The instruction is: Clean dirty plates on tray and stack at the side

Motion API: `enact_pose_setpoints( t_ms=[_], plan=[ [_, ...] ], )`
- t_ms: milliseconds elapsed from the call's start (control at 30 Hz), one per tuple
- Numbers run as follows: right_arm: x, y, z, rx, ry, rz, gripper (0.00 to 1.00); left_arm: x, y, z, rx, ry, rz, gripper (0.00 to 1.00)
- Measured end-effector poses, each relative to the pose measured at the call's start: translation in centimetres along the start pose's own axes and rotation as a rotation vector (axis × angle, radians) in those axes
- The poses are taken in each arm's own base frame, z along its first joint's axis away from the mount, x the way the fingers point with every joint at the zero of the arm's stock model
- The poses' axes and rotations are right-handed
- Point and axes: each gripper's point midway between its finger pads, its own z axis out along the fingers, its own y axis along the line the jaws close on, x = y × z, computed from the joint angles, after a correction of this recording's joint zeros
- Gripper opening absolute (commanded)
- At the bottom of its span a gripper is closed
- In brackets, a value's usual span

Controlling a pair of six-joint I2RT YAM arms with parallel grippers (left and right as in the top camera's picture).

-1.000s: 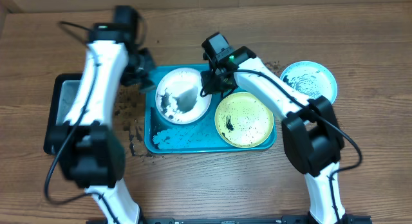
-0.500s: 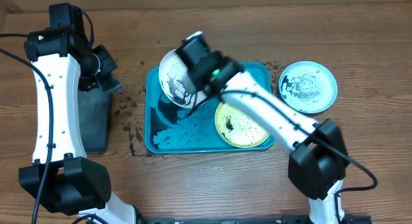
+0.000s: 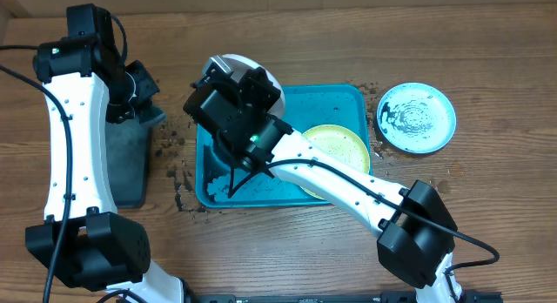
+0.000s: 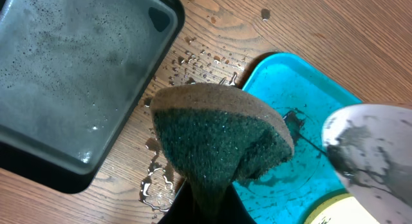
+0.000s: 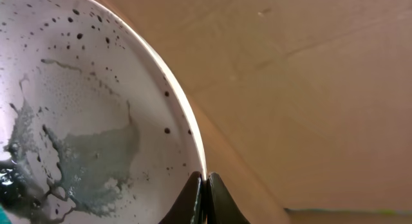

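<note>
White-rimmed round plate (image 5: pixel 96 121), speckled, hung tilted over the far left corner of the teal plastic tray (image 3: pixel 348 103), rim pinched in the right gripper (image 5: pixel 205 182), seemingly offered for wiping to the green scouring sponge (image 4: pixel 219 137) clamped in the left gripper (image 4: pixel 203 206) nearby.

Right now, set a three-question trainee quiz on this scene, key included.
1. True or false: the light-teal-rimmed round plate lies on the wooden table, off the large teal-blue plastic tray.
2. The left end effector holds: A) a dark green scouring sponge; B) a spoon; C) nothing.
3. Fill in: the right end effector pinches the white-rimmed round plate by its ____.
Key: 1 true; 2 A; 3 rim.
</note>
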Motion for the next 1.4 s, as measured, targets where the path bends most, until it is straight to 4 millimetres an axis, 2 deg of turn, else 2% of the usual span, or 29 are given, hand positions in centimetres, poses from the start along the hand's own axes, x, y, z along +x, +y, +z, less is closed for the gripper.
enact_pose_setpoints(
  t_ms=[367,867,1033,1133,1233,1333,1400],
  plan=[
    [0.4,-1.5,0.1,0.076,0.030,-0.095,0.04,0.0,0.0,0.0,0.000,0.000,0.000,0.04],
    [0.6,-3.8,-0.2,0.204,0.068,-0.109,0.04,0.1,-0.2,0.0,0.014,0.007,0.000,0.04],
    [1.1,-3.9,-0.3,0.212,0.083,-0.107,0.04,0.1,-0.2,0.0,0.014,0.007,0.000,0.04],
    [2.3,-2.4,-0.2,0.126,0.106,-0.144,0.04,0.1,-0.3,0.0,0.015,0.007,0.000,0.04],
    [4.0,0.7,-0.1,-0.051,0.129,-0.163,0.04,0.1,-0.3,0.0,0.018,0.008,0.000,0.04],
    [5.0,3.8,-0.2,-0.244,0.146,-0.114,0.04,0.1,-0.3,0.0,0.018,0.007,0.000,0.04],
    [5.3,4.7,-0.2,-0.309,0.159,-0.051,0.04,0.1,-0.3,0.0,0.019,0.006,0.000,0.04]
  ],
)
